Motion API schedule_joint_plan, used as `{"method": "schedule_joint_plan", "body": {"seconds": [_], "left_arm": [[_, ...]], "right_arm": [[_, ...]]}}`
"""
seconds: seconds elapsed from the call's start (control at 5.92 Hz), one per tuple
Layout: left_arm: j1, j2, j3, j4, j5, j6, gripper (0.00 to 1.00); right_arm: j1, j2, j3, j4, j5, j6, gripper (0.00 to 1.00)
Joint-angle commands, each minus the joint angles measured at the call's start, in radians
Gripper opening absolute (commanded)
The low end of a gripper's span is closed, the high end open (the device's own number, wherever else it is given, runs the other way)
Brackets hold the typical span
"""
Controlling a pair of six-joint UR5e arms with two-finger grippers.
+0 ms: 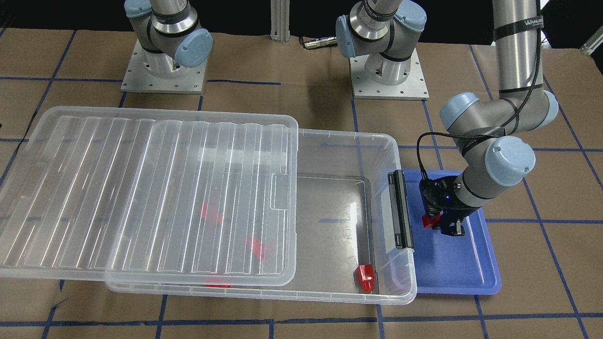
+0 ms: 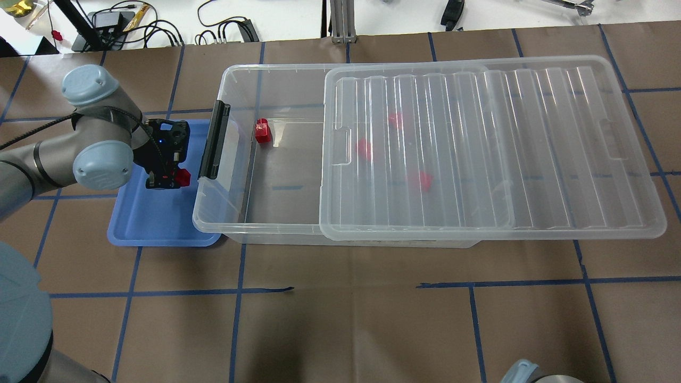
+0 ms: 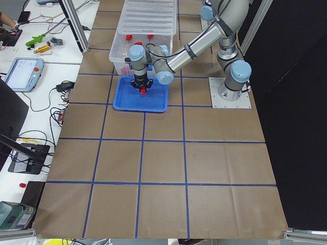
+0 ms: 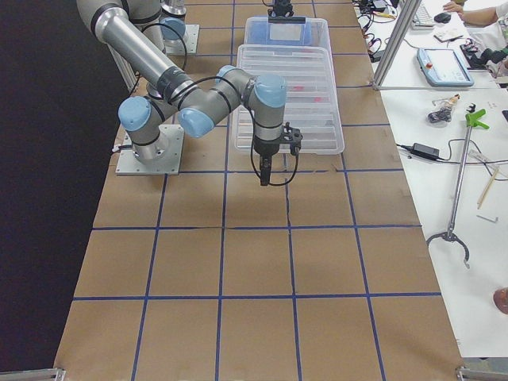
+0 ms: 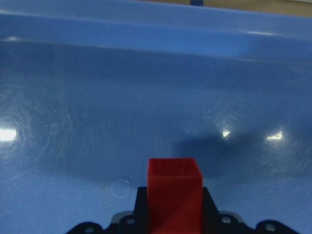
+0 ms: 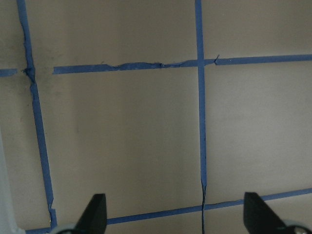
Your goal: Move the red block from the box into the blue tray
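Observation:
My left gripper point(image 1: 443, 227) is shut on a red block point(image 1: 429, 221) and holds it low over the blue tray point(image 1: 466, 278), near the box's latch end. The held block also shows in the overhead view point(image 2: 183, 178) and in the left wrist view point(image 5: 174, 194), with the tray floor point(image 5: 146, 107) close beneath. The clear box point(image 2: 234, 74) stands beside the tray. Its ribbed lid point(image 2: 479, 143) is slid aside and covers most of it. One loose red block point(image 2: 262, 131) lies in the uncovered part, and three more point(image 2: 364, 149) show through the lid. My right gripper point(image 6: 175, 214) is open and empty over bare paper.
The box's black latch point(image 1: 400, 209) stands right next to my left gripper. The lid overhangs the box toward the right arm's base point(image 1: 162, 70). Brown paper with blue tape lines point(image 6: 200, 122) covers the table. The right arm point(image 4: 262, 95) hangs over the table, beside the box.

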Motion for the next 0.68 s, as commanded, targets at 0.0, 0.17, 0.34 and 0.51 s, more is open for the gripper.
{"method": "schedule_joint_plan", "body": {"seconds": [0.0,0.17,0.34,0.51], "left_arm": [[0.000,-0.020,0.008,0.020,-0.003,0.004,0.93],[-0.001,-0.014,0.020,0.012,-0.001,-0.011,0.98],[-0.006,0.024,0.076,-0.135,0.004,-0.019,0.98],[-0.018,0.092,0.177,-0.346,0.001,-0.070,0.98]], "right_arm": [[0.002,-0.018,0.042,0.011,0.080,0.110,1.00],[0.008,-0.018,0.049,0.015,0.126,0.140,1.00],[0.019,-0.020,0.052,0.016,0.134,0.155,1.00],[0.043,-0.020,0.052,0.017,0.159,0.186,1.00]]}}
